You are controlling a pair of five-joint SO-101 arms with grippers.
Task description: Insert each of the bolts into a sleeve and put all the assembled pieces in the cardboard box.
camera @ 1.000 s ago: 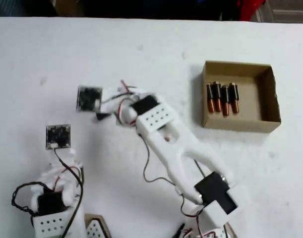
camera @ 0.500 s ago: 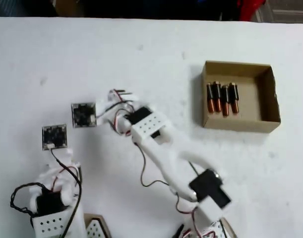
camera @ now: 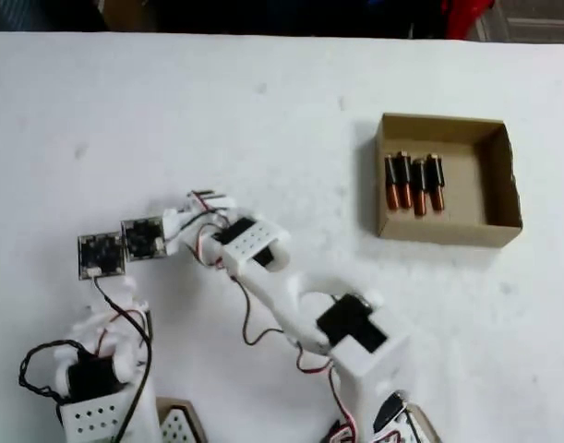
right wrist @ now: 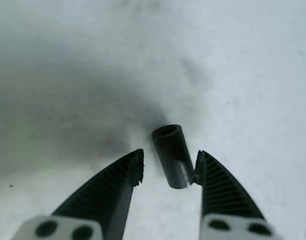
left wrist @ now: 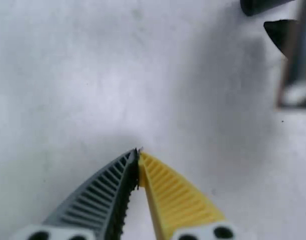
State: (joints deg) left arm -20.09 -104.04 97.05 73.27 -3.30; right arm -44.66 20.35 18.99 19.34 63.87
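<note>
A short dark sleeve point(right wrist: 172, 156) lies on the white table between the fingers of my right gripper point(right wrist: 169, 159), which is open; the sleeve rests close against one finger point(right wrist: 215, 187). My left gripper point(left wrist: 138, 154) is shut, its grey and yellow tips meeting just above the bare table with nothing held. From above, the right arm point(camera: 263, 263) stretches across to the left, its wrist board point(camera: 143, 238) next to the left arm's board point(camera: 102, 254). The cardboard box point(camera: 498, 226) at the right holds several copper-coloured assembled pieces point(camera: 413, 183).
The left arm's base point(camera: 95, 383) sits at the front left with loose black cable. The right arm's elbow point(camera: 351, 328) stands at front centre. Dark parts point(left wrist: 285, 45) of the other arm show beyond my left gripper.
The right arm has swung left and pulled back toward the front, bringing its wrist beside the left arm's wrist. The left arm has hardly moved.
</note>
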